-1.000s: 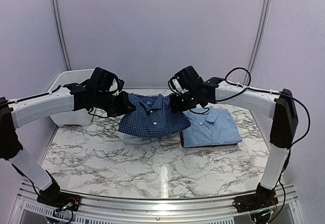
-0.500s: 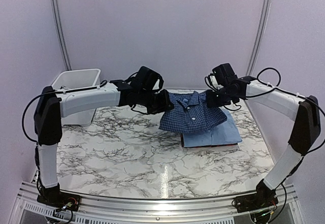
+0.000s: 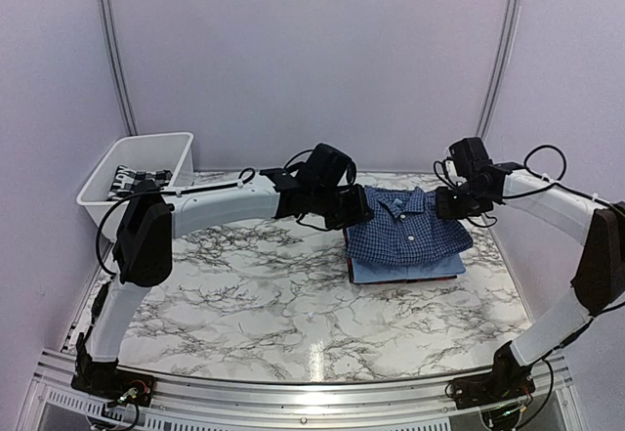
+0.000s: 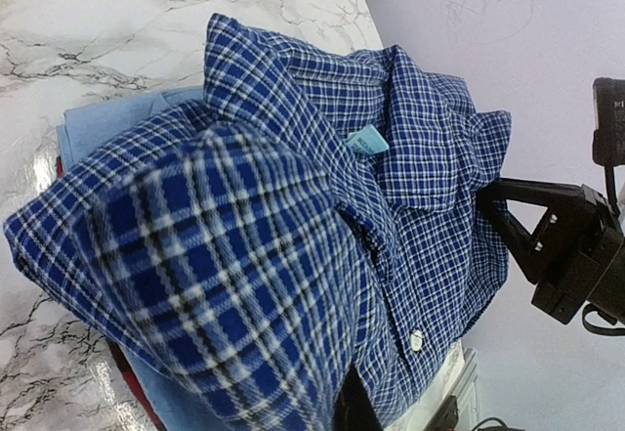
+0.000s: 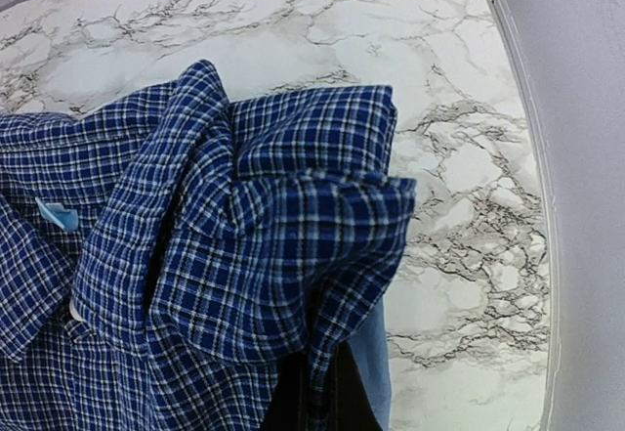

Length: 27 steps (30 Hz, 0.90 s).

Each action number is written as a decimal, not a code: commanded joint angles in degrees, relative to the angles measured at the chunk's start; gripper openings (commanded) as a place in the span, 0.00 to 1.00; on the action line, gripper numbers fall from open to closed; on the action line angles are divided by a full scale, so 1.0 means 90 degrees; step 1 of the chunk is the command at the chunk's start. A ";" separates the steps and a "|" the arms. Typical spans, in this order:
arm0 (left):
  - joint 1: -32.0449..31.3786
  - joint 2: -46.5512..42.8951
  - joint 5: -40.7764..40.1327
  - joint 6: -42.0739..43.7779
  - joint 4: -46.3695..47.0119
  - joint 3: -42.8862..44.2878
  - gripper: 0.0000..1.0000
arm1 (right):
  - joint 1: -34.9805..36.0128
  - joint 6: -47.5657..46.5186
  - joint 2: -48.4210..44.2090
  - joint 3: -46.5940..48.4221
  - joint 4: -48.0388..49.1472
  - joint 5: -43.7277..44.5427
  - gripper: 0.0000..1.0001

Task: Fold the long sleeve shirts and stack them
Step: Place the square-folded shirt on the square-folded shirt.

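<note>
The folded dark blue checked shirt point(image 3: 405, 231) hangs between both grippers, directly over the folded light blue shirt point(image 3: 410, 269) on the table's right side. My left gripper point(image 3: 359, 208) is shut on the checked shirt's left shoulder, its cloth bunched round the dark fingers point(image 4: 354, 407). At the other shoulder, my right gripper point(image 3: 447, 202) is shut on the cloth, which folds between its fingers point(image 5: 293, 397). The collar and blue neck label point(image 4: 367, 142) face up. Light blue cloth point(image 5: 371, 363) shows under the checked shirt point(image 5: 244, 284). Whether the checked shirt touches the light blue one I cannot tell.
A white bin point(image 3: 137, 172) with dark patterned cloth inside stands at the back left corner. Something red point(image 3: 349, 265) peeks from under the light blue shirt. The marble table point(image 3: 244, 304) ends at the right wall point(image 5: 576, 157).
Both grippers carried the checked shirt rightward from the table's middle to above the light blue shirt and brought it lower. The left arm has stretched far across.
</note>
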 commanded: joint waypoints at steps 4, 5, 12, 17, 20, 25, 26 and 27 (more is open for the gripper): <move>-0.0076 0.0231 0.0087 -0.0240 0.0279 0.0252 0.00 | -0.0324 -0.0162 -0.0152 -0.0016 0.0233 0.0061 0.00; -0.0086 0.0222 0.0069 -0.0248 0.0277 0.0237 0.00 | -0.0335 -0.0169 -0.0132 -0.0018 0.0232 0.0061 0.00; -0.0126 0.0267 0.0031 -0.0312 0.0282 0.0140 0.00 | -0.0367 -0.0185 -0.0030 -0.0103 0.0245 0.0170 0.00; -0.0176 0.0258 -0.0070 -0.0410 0.0276 -0.0047 0.00 | -0.0433 -0.0194 0.0048 -0.0216 0.0315 0.0185 0.00; -0.0176 0.0320 -0.0079 -0.0433 0.0274 -0.0063 0.00 | -0.0438 -0.0210 0.0113 -0.0282 0.0358 0.0160 0.00; -0.0176 0.0419 -0.0122 -0.0439 0.0237 -0.0063 0.09 | -0.0500 -0.0218 0.0130 -0.0350 0.0386 0.0299 0.08; -0.0168 0.0412 -0.0175 -0.0402 0.0208 -0.0072 0.15 | -0.0514 -0.0237 0.0129 -0.0343 0.0368 0.0309 0.13; -0.0167 0.0388 -0.0246 -0.0363 0.0156 -0.0078 0.23 | -0.0512 -0.0243 0.0116 -0.0328 0.0342 0.0323 0.16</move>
